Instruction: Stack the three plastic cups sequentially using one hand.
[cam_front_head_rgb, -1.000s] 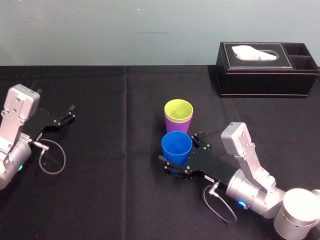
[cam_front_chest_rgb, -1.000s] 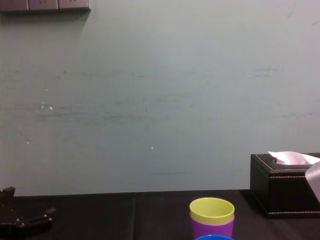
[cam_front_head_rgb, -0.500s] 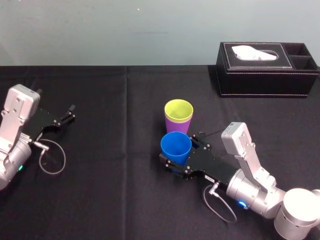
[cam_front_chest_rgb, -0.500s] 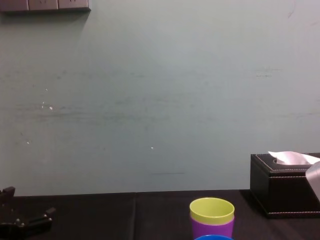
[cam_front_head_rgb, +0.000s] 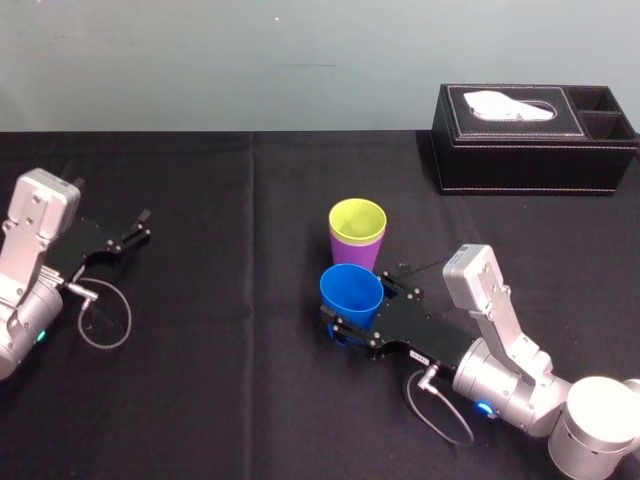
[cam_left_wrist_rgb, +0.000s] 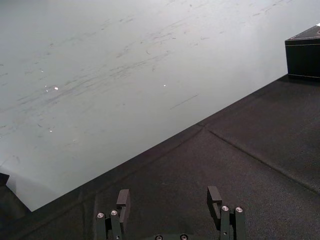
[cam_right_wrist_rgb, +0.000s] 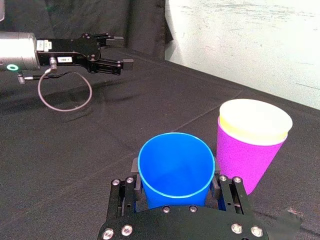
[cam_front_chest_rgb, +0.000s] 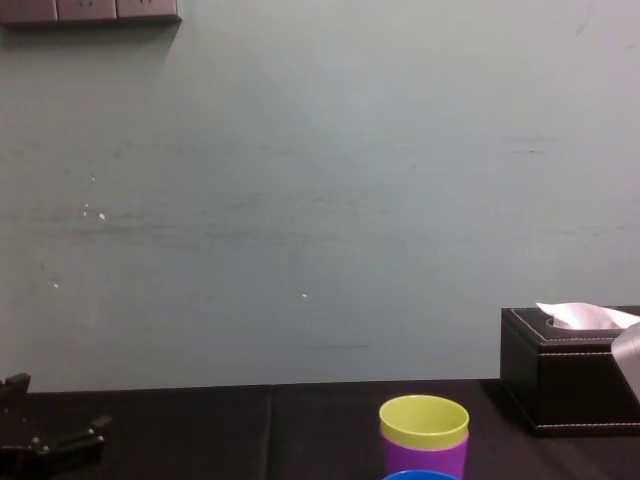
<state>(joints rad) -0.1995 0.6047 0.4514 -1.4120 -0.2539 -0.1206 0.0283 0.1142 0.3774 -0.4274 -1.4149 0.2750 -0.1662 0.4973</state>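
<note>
Yellow-green tapered plastic cup (cam_front_head_rgb: 357, 218) nested in purple plastic cup (cam_front_head_rgb: 354, 254): step one done. Blue plastic cup (cam_front_head_rgb: 351, 296) at stack's 6 o'clock, upright, clamped by right gripper (cam_front_head_rgb: 366, 311). Remaining: seat it in stack. Left gripper (cam_front_head_rgb: 137, 228) parked at 9 o'clock, fingers apart.

A scuffed pale teal wall (cam_front_chest_rgb: 320, 180) rises behind the black cloth-covered table (cam_front_head_rgb: 200, 380), grey panels (cam_front_chest_rgb: 90, 10) mounted high.
</note>
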